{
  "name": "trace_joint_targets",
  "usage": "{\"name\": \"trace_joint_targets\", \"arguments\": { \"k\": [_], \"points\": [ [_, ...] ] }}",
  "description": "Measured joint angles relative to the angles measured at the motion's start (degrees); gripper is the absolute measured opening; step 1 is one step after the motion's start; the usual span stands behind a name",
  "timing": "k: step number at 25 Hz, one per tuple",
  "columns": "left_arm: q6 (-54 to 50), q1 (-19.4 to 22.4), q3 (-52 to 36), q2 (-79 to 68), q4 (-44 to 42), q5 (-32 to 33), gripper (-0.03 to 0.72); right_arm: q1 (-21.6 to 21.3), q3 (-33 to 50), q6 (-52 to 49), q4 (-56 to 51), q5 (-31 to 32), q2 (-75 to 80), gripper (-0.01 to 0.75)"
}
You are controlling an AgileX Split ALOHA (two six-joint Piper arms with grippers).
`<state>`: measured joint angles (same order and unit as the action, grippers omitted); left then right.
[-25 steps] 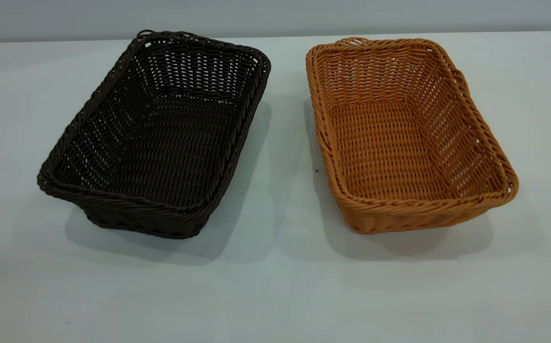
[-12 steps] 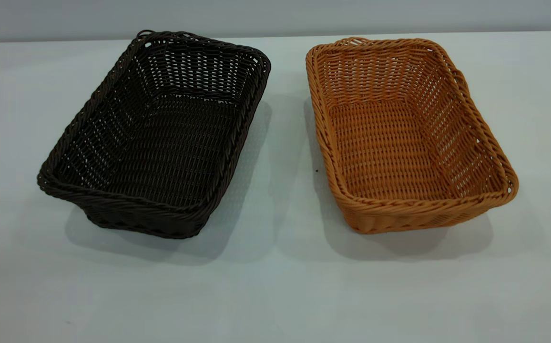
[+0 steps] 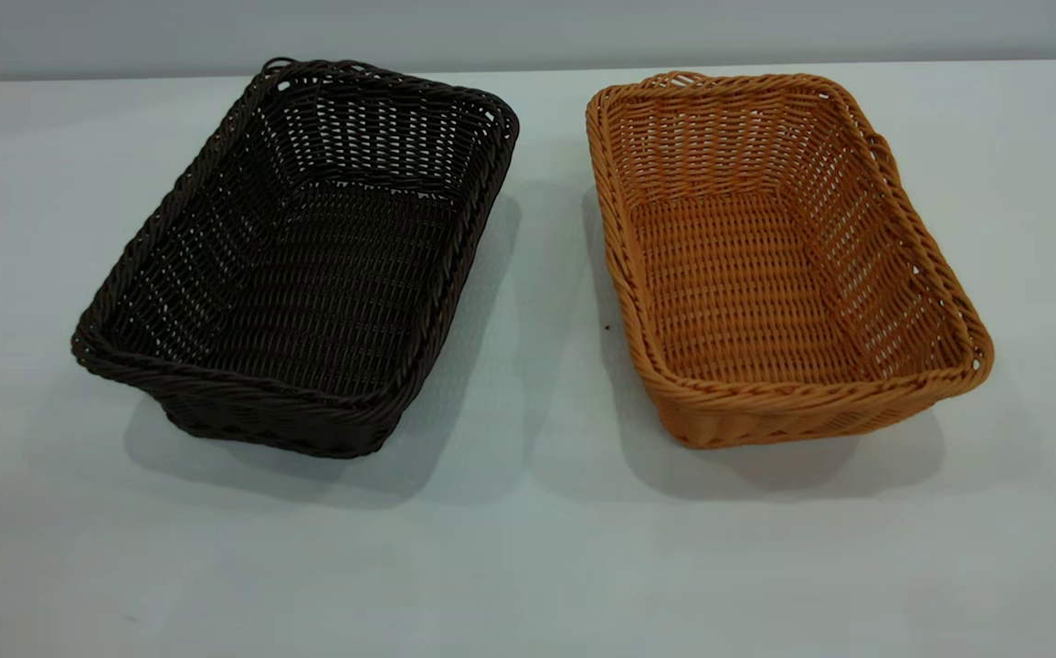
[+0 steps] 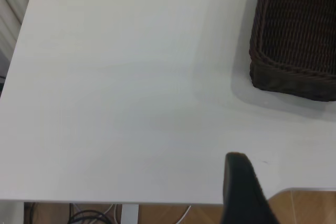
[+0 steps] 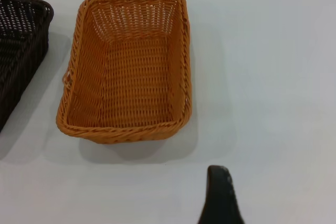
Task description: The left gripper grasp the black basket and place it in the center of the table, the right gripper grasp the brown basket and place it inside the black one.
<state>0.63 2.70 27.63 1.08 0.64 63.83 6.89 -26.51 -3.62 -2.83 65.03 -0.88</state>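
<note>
the very dark rectangular woven wicker basket point(image 3: 295, 265) sits toward the left edge of the pale grey-white table point(image 3: 528, 548), the orange-tan rectangular wicker basket point(image 3: 779, 260) apart from it toward the right edge. each wrist view shows 1 dark fingertip only, left point(image 4: 242, 190) and right point(image 5: 220, 198); neither grip can be told.

Black basket point(image 4: 294, 40): cut off by left wrist view's edges, one corner showing. Left gripper point(image 4: 244, 192): single dark finger visible, remainder out of frame. Right gripper point(image 5: 220, 198): likewise, one finger only.
</note>
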Motion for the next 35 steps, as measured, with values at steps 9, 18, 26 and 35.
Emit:
{"name": "trace_joint_targets", "arguments": {
  "k": [9, 18, 26, 35],
  "points": [
    [-0.1, 0.0, 0.0, 0.0, 0.0, 0.0, 0.372, 0.0, 0.0, 0.0, -0.8, 0.0, 0.0, 0.454],
    [-7.3, 0.0, 2.5, -6.5, -3.6, -4.7, 0.38, 0.0, -0.8, 3.2, -3.8, -2.6, 14.7, 0.551],
    [2.8, 0.0, 5.5, -35.3, -3.4, -18.7, 0.51, 0.0, -1.1, 16.9, -20.8, -15.6, 39.5, 0.605],
    [5.0, 0.0, 5.5, -58.1, 0.3, -44.1, 0.531, 0.0, -1.3, 26.2, -49.8, -20.0, 74.2, 0.593]
  ]
}}
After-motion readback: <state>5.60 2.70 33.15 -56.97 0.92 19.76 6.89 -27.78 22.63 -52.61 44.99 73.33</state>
